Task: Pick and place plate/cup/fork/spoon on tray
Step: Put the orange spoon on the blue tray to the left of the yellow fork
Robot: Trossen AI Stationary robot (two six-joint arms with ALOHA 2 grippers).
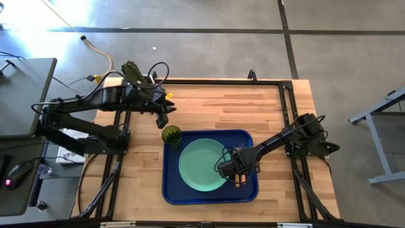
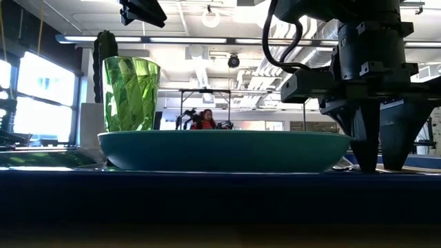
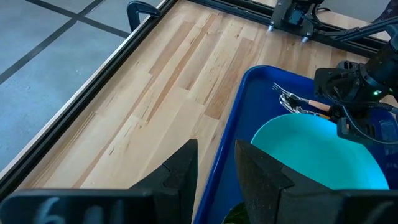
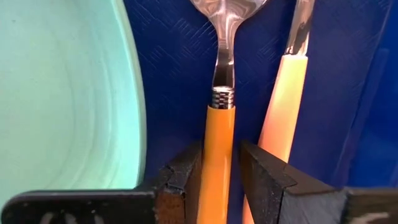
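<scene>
1. While the left arm waits over the tray's far-left corner, we see our right gripper (image 1: 238,180) low over the tray (image 1: 173,190), just right of the plate (image 1: 202,165).
2. We have its two fingers (image 4: 186,171) part open on either side of the orange handle of the spoon (image 4: 219,124), which lies flat on the tray floor.
3. We see the fork (image 4: 283,118) lying just beside the spoon, nearly parallel to it, on the side away from the plate.
4. We find the plate resting flat in the middle of the tray.
5. We see the cup (image 1: 171,134) standing upright at the tray's far-left corner, near the plate.
6. Our left gripper (image 1: 162,118) hovers just beyond the cup with a narrow gap between its fingers (image 3: 180,171), gripping nothing.
</scene>
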